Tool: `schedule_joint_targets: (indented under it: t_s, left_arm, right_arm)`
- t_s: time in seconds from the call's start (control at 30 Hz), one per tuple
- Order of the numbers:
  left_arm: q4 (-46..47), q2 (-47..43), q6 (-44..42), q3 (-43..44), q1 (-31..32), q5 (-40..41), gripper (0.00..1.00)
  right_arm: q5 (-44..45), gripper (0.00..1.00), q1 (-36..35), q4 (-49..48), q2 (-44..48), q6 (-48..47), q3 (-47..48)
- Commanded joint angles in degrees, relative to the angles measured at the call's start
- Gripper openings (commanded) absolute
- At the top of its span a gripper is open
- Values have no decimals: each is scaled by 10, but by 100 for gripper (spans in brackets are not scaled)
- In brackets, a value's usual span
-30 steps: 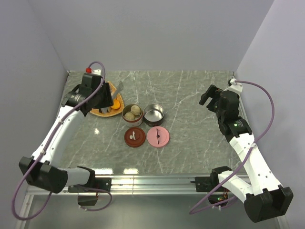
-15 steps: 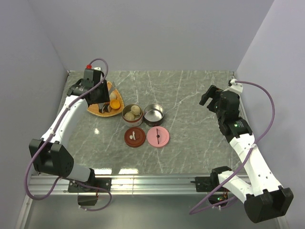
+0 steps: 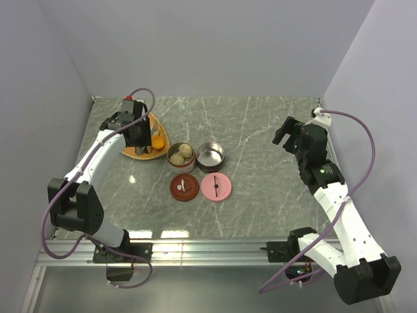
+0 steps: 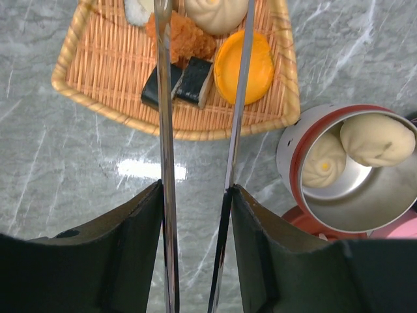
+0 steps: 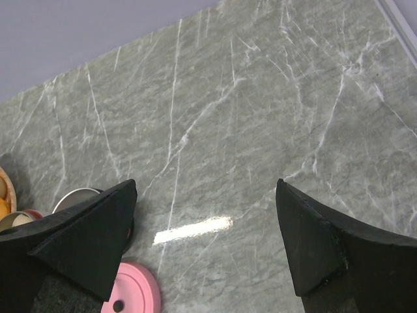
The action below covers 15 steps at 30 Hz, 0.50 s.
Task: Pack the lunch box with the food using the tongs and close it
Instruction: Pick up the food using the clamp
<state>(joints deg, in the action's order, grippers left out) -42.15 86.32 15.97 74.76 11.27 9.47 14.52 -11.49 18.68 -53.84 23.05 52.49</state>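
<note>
My left gripper [image 4: 195, 190] holds the tongs [image 4: 165, 150], one thin metal arm against each finger. The tong tips reach over the woven orange plate [image 4: 91, 72], straddling a beige dumpling. An orange disc [image 4: 244, 65], a fried chunk [image 4: 186, 36] and two dark sushi rolls also lie on the plate. The red-banded lunch box tin [image 4: 290, 153] to the right holds two dumplings [image 4: 378, 138]. From above, the left gripper [image 3: 139, 134] hangs over the plate [image 3: 132, 154]. My right gripper [image 5: 205, 189] stands open over bare table.
An empty steel tin [image 3: 210, 155] stands beside the filled tin [image 3: 180, 154]. In front of them lie a dark red lid [image 3: 184, 188] and a pink lid [image 3: 216, 187]. Walls close the table at left, back and right. The right gripper [image 3: 290, 134] hovers far right.
The left arm has swung its elbow back and the wrist has dropped lower over the plate, tongs still held. The right arm has not moved.
</note>
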Motion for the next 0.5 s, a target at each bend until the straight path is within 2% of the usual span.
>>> schedule_joint_targets:
  t_s: [0.0,0.37,0.47]
  left_arm:
    - [46,3,-22,-3,-2,-12,51]
    - [43,38,-30,9,-2,-20,48]
    - [34,45,-32,15,-2,-24,44]
  right_arm:
    - [4,94,-4,-7,-1,-12,17]
    - [7,94,-4,-7,0,-18,20]
    - [6,94,-4,-9,-3,-20,22]
